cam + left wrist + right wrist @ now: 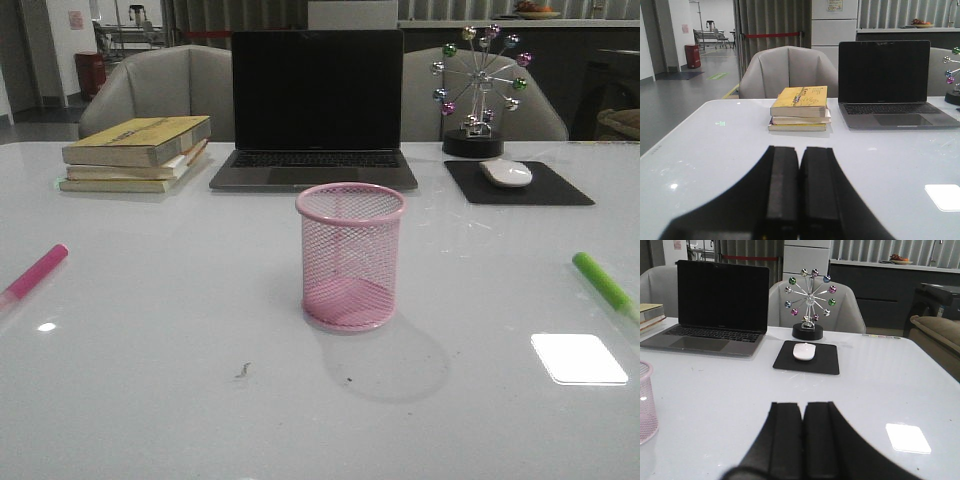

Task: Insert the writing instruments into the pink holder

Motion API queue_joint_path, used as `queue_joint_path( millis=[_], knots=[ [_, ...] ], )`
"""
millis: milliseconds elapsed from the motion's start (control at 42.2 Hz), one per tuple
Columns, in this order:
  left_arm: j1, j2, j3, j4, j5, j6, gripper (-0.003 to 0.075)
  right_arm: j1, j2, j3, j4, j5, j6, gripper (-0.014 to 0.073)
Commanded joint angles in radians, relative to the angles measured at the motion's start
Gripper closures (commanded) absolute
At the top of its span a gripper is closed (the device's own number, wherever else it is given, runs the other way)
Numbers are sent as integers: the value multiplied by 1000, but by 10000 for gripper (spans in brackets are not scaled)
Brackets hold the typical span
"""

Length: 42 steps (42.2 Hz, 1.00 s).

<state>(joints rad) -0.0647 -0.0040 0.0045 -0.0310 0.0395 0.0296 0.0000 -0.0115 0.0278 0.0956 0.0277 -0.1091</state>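
The pink wire-mesh holder [350, 256] stands upright and empty at the middle of the white table; its edge also shows in the right wrist view as the holder [646, 402]. A magenta marker [33, 273] lies near the table's left edge. A lime green marker [602, 281] lies near the right edge. Neither gripper appears in the front view. My left gripper [800, 152] is shut with nothing between its fingers, hovering over bare table. My right gripper [803, 407] is likewise shut and empty. Neither wrist view shows a marker.
A black laptop [316, 110] stands open behind the holder. A stack of books [137, 152] lies at the back left. A white mouse [506, 172] on a black pad [560, 188] and a ferris-wheel ornament [478, 88] sit at the back right. Grey chairs stand behind.
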Motion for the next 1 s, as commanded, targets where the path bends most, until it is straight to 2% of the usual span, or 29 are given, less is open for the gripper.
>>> queue_joint_path(
  millis=[0,806,877,972],
  knots=[
    [1,-18,5,-1,-92,-3,629,-1,-19,-4,4,-93,-3,539],
    [1,-18,5,-1,-112,-3,629,-1,-19,-4,4,-117,-3,539],
    [1,-18,-5,-1,-137,-3,629,-1,-19,-14,28,-158,-3,539],
    [1,-18,-54,1,-144,-3,629,-1,-19,-71,62,-144,-3,539]
  ],
)
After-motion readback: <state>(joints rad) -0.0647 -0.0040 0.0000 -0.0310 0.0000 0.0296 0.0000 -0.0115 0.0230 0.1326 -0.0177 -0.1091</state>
